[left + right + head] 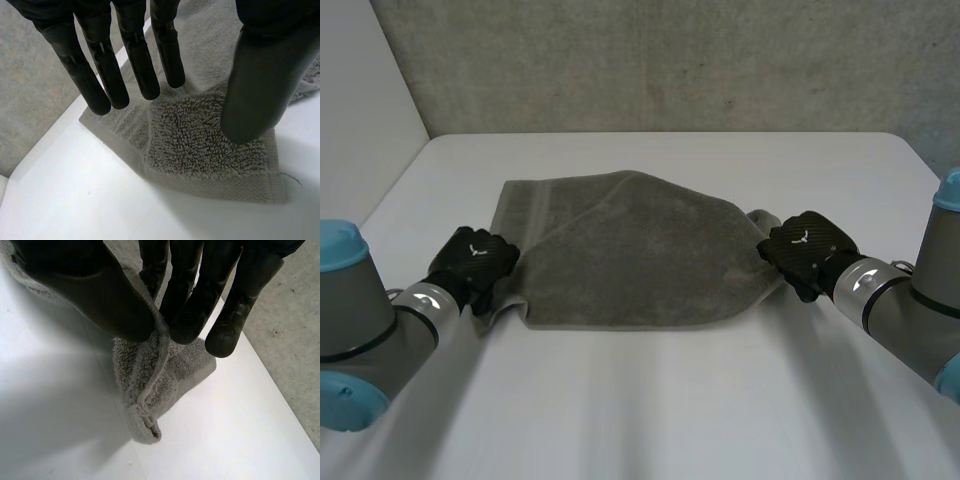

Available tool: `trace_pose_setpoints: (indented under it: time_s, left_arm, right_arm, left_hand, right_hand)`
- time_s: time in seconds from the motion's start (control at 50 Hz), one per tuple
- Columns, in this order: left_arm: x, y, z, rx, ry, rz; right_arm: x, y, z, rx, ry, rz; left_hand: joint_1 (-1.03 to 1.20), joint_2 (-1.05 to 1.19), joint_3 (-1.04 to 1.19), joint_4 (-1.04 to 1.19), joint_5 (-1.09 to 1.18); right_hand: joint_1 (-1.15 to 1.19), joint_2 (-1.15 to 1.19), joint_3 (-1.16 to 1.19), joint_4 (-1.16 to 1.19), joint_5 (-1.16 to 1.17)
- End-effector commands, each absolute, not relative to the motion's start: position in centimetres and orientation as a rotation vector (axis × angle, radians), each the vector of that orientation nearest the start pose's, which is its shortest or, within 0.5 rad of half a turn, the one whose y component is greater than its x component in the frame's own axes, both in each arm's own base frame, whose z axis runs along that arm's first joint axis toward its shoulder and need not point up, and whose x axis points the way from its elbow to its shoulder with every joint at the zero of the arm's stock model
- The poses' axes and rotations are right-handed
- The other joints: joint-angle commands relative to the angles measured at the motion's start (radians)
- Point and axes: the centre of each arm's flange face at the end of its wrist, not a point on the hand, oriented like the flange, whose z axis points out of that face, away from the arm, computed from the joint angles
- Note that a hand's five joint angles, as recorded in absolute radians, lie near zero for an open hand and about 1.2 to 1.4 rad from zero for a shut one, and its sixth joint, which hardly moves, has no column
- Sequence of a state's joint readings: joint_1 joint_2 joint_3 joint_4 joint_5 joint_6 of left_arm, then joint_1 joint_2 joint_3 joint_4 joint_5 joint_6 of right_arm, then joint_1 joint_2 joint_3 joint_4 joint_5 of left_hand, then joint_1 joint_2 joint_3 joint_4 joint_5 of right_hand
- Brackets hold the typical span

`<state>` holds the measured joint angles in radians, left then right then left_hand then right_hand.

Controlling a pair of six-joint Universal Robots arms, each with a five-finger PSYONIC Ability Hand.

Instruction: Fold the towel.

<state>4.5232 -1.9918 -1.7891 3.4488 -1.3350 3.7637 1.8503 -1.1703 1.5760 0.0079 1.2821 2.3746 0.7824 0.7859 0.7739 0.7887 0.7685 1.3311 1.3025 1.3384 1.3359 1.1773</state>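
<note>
The towel lies on the table, long axis running hand to hand — the right hand pinches its right end between thumb and fingers, the left hand, fingers straight and gripping nothing, hangs over the left near corner.

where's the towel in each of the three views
head view: towel spread mid-table between the left hand and right hand.
left wrist view: its corner at that hand's straight fingertips.
right wrist view: its edge pinched between thumb and fingers.
shared landmark: the white table.
</note>
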Motion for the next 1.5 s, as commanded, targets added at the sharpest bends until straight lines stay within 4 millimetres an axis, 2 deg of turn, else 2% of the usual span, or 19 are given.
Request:
trace_pose_setpoints:
  time_s: [0.02, 0.34, 0.66, 0.78, 0.9, 1.0, 1.04, 1.06, 1.1, 1.12, 1.16, 1.18, 1.2, 1.22, 1.26, 1.34, 1.4, 1.48, 1.5]
  left_arm:
    - [-21.6, -28.8, 13.3, 1.203, 2.179, -1.817]
    - [-22.8, -26.5, 14.0, 1.268, 2.159, -1.843]
    - [-23.1, -28.3, 12.0, 1.303, 2.025, -1.811]
    - [-22.8, -29.7, 11.7, 1.23, 1.979, -1.788]
    - [-22.9, -30.6, 12.0, 1.199, 1.961, -1.802]
    - [-22.5, -31.3, 13.4, 1.146, 1.949, -1.835]
    - [-22.5, -31.5, 15.8, 1.103, 1.898, -1.909]
    - [-22.5, -31.5, 15.8, 1.103, 1.898, -1.909]
    - [-21.8, -31.5, 21.0, 0.991, 1.811, -2.047]
    - [-21.8, -31.5, 21.0, 0.99, 1.81, -2.047]
    - [-20.8, -31.1, 26.2, 0.848, 1.754, -2.197]
    - [-20.8, -31.0, 26.2, 0.848, 1.754, -2.198]
    - [-20.4, -30.8, 28.6, 0.787, 1.73, -2.263]
    - [-20.4, -30.7, 28.6, 0.787, 1.73, -2.264]
    - [-20.0, -29.8, 32.5, 0.721, 1.715, -2.343]
    - [-19.9, -29.4, 34.6, 0.711, 1.743, -2.34]
    - [-19.9, -29.7, 34.7, 0.735, 1.832, -2.275]
    - [-20.6, -32.5, 30.6, 0.807, 2.065, -2.078]
    - [-20.6, -32.5, 30.6, 0.807, 2.066, -2.078]
  right_arm:
    - [24.4, -28.0, 17.5, -1.527, 2.151, -1.756]
    - [24.4, -27.9, 17.2, -1.531, 2.152, -1.75]
    - [24.3, -27.8, 17.1, -1.53, 2.154, -1.748]
    - [24.3, -28.0, 17.2, -1.524, 2.151, -1.768]
    - [24.2, -28.5, 17.7, -1.488, 2.172, -1.797]
    - [24.2, -29.3, 19.8, -1.41, 2.173, -1.877]
    - [24.0, -29.5, 23.6, -1.344, 2.123, -1.998]
    - [24.0, -29.5, 23.6, -1.344, 2.123, -1.998]
    - [23.3, -29.6, 28.2, -1.262, 2.071, -2.127]
    - [23.3, -29.6, 28.3, -1.262, 2.071, -2.127]
    - [22.6, -29.6, 32.5, -1.191, 2.04, -2.212]
    - [22.6, -29.6, 32.5, -1.191, 2.04, -2.213]
    - [22.3, -29.3, 34.4, -1.17, 2.036, -2.233]
    - [22.1, -29.1, 36.1, -1.165, 2.038, -2.242]
    - [21.8, -28.9, 37.4, -1.166, 2.047, -2.239]
    - [21.1, -28.9, 38.5, -1.176, 2.113, -2.186]
    - [21.6, -30.0, 37.3, -1.248, 2.181, -2.073]
    - [22.7, -31.2, 34.3, -1.413, 2.229, -1.926]
    - [22.7, -31.2, 34.3, -1.414, 2.229, -1.925]
  left_hand:
    - [-0.131, -0.135, -0.123, -0.138, -0.292]
    - [-0.246, -0.249, -0.237, -0.252, -0.407]
    - [-0.173, -0.176, -0.164, -0.179, -0.333]
    - [0.006, 0.003, 0.015, 0.0, -0.154]
    - [0.541, 0.537, 0.549, 0.534, 0.38]
    - [0.614, 0.61, 0.622, 0.608, 0.453]
    - [0.614, 0.61, 0.622, 0.608, 0.453]
    - [0.614, 0.61, 0.622, 0.608, 0.453]
    - [0.614, 0.61, 0.622, 0.608, 0.453]
    - [0.614, 0.61, 0.622, 0.608, 0.453]
    - [0.614, 0.61, 0.622, 0.608, 0.453]
    - [0.614, 0.61, 0.622, 0.608, 0.453]
    - [0.614, 0.61, 0.622, 0.608, 0.453]
    - [0.614, 0.61, 0.622, 0.608, 0.453]
    - [0.614, 0.61, 0.622, 0.608, 0.453]
    - [0.614, 0.61, 0.622, 0.608, 0.453]
    - [0.614, 0.61, 0.622, 0.608, 0.453]
    - [0.614, 0.61, 0.622, 0.608, 0.453]
    - [0.614, 0.61, 0.622, 0.608, 0.453]
  right_hand:
    - [0.065, 0.094, 0.058, 0.06, 0.044]
    - [0.065, 0.094, 0.058, 0.06, 0.044]
    - [0.065, 0.094, 0.058, 0.06, 0.044]
    - [0.065, 0.094, 0.058, 0.06, 0.044]
    - [0.065, 0.094, 0.058, 0.06, 0.044]
    - [0.065, 0.094, 0.058, 0.06, 0.044]
    - [0.065, 0.094, 0.058, 0.06, 0.044]
    - [0.065, 0.094, 0.058, 0.06, 0.044]
    - [0.065, 0.094, 0.058, 0.06, 0.044]
    - [0.065, 0.094, 0.058, 0.06, 0.044]
    - [0.065, 0.094, 0.058, 0.06, 0.044]
    - [0.065, 0.094, 0.058, 0.06, 0.044]
    - [0.065, 0.094, 0.058, 0.06, 0.044]
    - [0.065, 0.094, 0.058, 0.06, 0.044]
    - [0.065, 0.094, 0.058, 0.06, 0.044]
    - [0.065, 0.094, 0.058, 0.06, 0.044]
    - [0.065, 0.094, 0.058, 0.06, 0.044]
    - [0.065, 0.094, 0.058, 0.06, 0.044]
    - [0.065, 0.094, 0.058, 0.06, 0.044]
